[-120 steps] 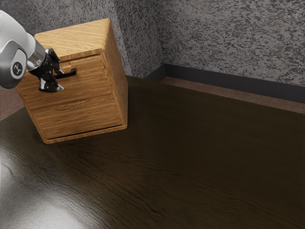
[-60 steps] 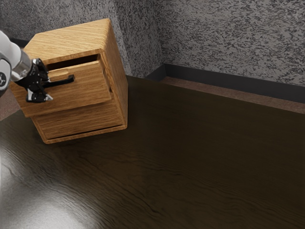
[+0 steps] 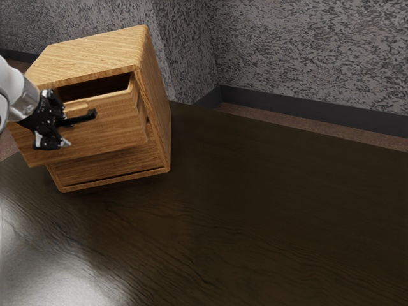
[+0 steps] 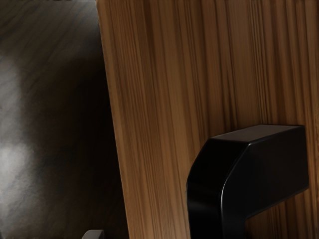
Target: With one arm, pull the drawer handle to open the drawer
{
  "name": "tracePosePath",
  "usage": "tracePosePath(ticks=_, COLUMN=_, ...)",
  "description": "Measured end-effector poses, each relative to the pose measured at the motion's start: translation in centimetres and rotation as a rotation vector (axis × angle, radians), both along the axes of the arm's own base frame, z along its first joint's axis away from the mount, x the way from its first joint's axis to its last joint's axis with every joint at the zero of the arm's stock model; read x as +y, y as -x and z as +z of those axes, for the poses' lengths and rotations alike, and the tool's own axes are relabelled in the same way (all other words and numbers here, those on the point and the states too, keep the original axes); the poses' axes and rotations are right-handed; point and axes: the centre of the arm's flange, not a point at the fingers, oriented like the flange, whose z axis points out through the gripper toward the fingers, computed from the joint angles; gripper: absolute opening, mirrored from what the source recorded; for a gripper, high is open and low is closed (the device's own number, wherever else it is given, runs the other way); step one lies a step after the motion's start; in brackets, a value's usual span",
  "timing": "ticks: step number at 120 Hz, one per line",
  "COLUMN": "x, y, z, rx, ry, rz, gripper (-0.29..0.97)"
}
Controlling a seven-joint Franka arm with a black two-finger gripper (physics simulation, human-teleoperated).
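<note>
We are in the pulling step. Our black two-finger gripper sits at the end of the slim black bar handle that lies toward the exterior view's left. The handle is on the front of the upper drawer of the small oak-coloured wooden cabinet. We cannot tell whether the gripper is clamped on the handle or merely hooked behind it.

The upper drawer stands part-way out. Its front juts clear of the cabinet face, a dark gap shows above it, and it overhangs the lower drawer, which lies flush and shut. The cabinet rests on the dark glossy wooden table, near the grey speckled wall. In the wrist view the handle looms close under the hand, standing off the grained front of the upper drawer, with the table beyond its edge.

We judge the task well begun but not finished, since part of the drawer's run seems left inside the cabinet. The next move calls for a straight draw along the drawer's own slide line, down the exterior view and only slightly left. The wrist should be held square to the front, so that the handle does not slip free and the cabinet is not dragged or twisted across the table.
</note>
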Motion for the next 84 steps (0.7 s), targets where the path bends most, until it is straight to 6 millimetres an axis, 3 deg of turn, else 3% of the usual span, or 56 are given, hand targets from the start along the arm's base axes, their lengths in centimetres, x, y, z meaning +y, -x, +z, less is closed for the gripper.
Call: tracePosePath(ticks=84, x=-3.0, y=4.8, z=-0.9, rx=-0.016, ry=0.034, rz=0.026, gripper=0.23)
